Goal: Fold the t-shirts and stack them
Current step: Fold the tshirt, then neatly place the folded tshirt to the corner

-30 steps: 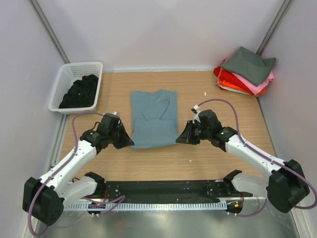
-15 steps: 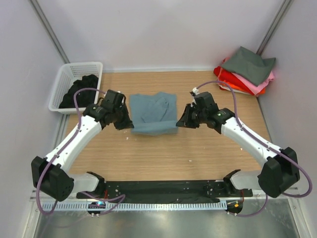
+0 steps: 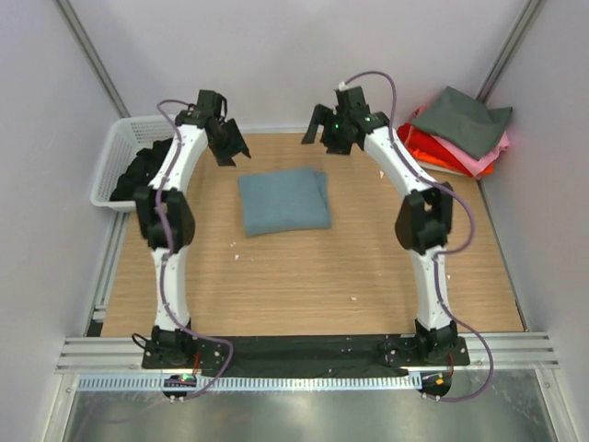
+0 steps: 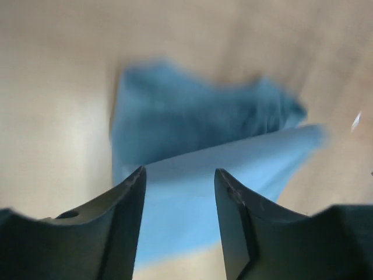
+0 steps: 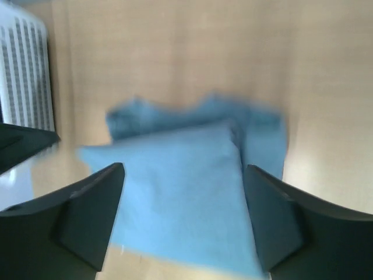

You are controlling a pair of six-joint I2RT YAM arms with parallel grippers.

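Observation:
A dusty blue-grey t-shirt (image 3: 283,201) lies folded into a rough rectangle at the middle of the wooden table, touched by neither gripper. My left gripper (image 3: 232,155) hangs above the table beyond the shirt's far left corner. It is open and empty, and in its wrist view the blurred shirt (image 4: 192,128) shows between and past the left gripper (image 4: 179,172) fingers. My right gripper (image 3: 317,136) hovers above the shirt's far right side, also open and empty. In the right wrist view that gripper (image 5: 183,169) looks down on the shirt (image 5: 192,146). Folded t-shirts are stacked (image 3: 456,133) at the back right, dark grey on top.
A white lattice basket (image 3: 109,161) at the back left holds a black t-shirt (image 3: 138,175), and its wall (image 5: 23,70) shows in the right wrist view. Both arms are stretched far out over the table, and grey walls close in on three sides.
Both grippers carried the shirt's near edge toward the far side, folding it over, then opened and let go. Both arms now reach high and far back.

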